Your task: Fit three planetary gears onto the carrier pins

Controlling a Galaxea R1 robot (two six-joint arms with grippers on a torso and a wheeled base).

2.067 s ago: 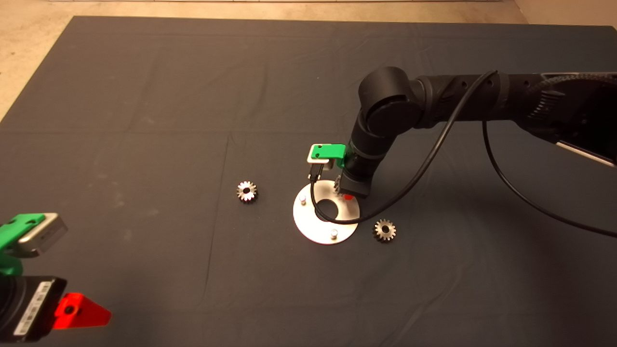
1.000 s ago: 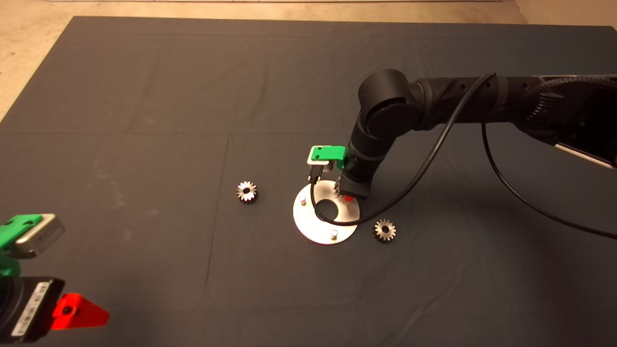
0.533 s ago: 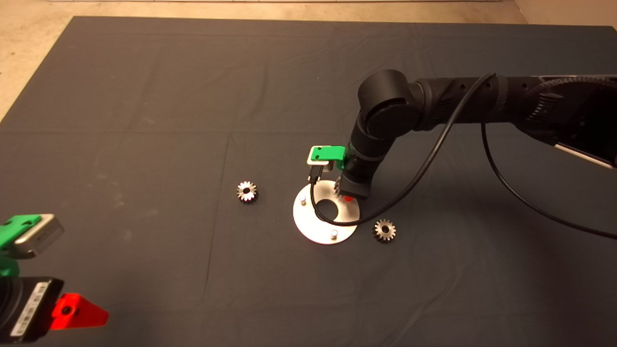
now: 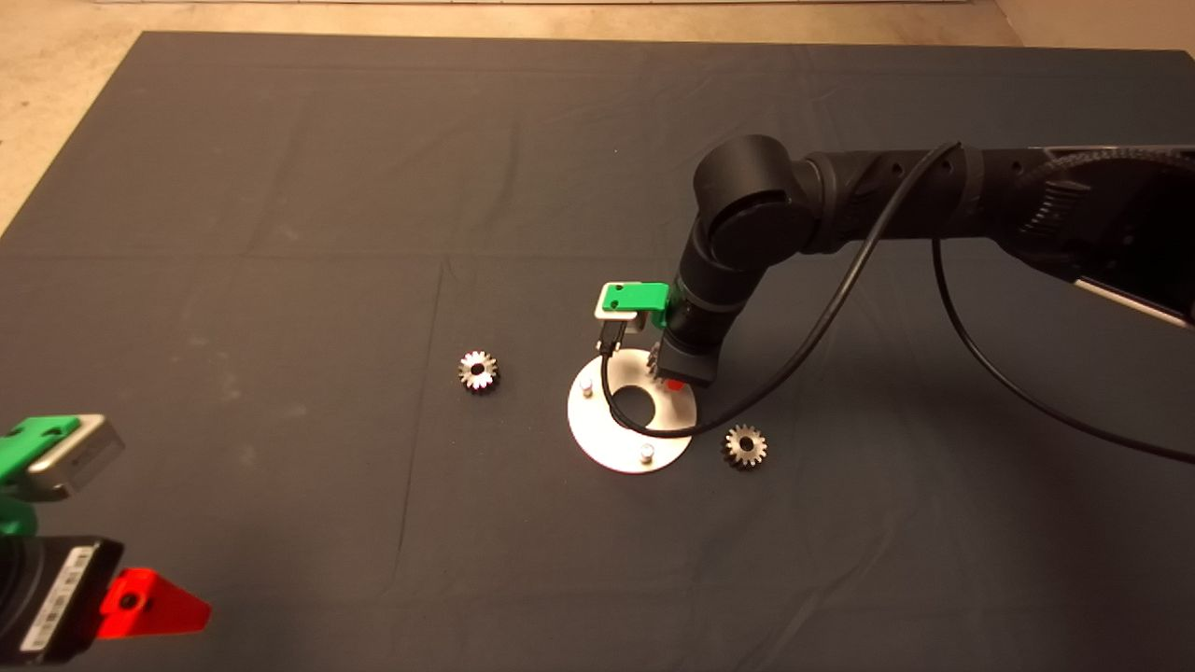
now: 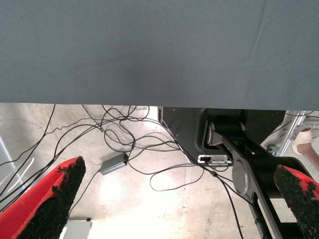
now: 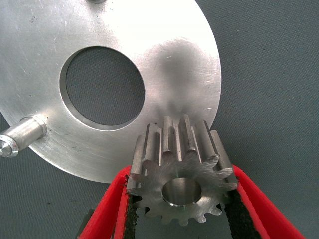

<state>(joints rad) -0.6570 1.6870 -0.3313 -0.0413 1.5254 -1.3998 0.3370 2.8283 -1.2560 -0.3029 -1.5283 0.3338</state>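
Clamped on one planetary gear [image 6: 181, 175], your right gripper [image 6: 182, 199] holds it by the teeth between both red fingers, over the rim of the white disc [image 4: 611, 448] on the side toward the mat's right edge. You can see no pin tip inside the gear's centre hole; the gear is held above the disc, not seated on a carrier pin. Two carrier pins stand bare on the disc, one [image 4: 586, 385] on the side toward the mat's left edge and one [image 4: 646, 453] on the near side. A second gear [image 4: 478, 371] lies flat on the mat [image 4: 280, 187], left of the disc and apart from it. A third gear [image 4: 744, 446] lies just beside the disc's near-right rim. Your left gripper [image 5: 164, 199] waits at the mat's near-left corner, its fingers wide apart and holding nothing.
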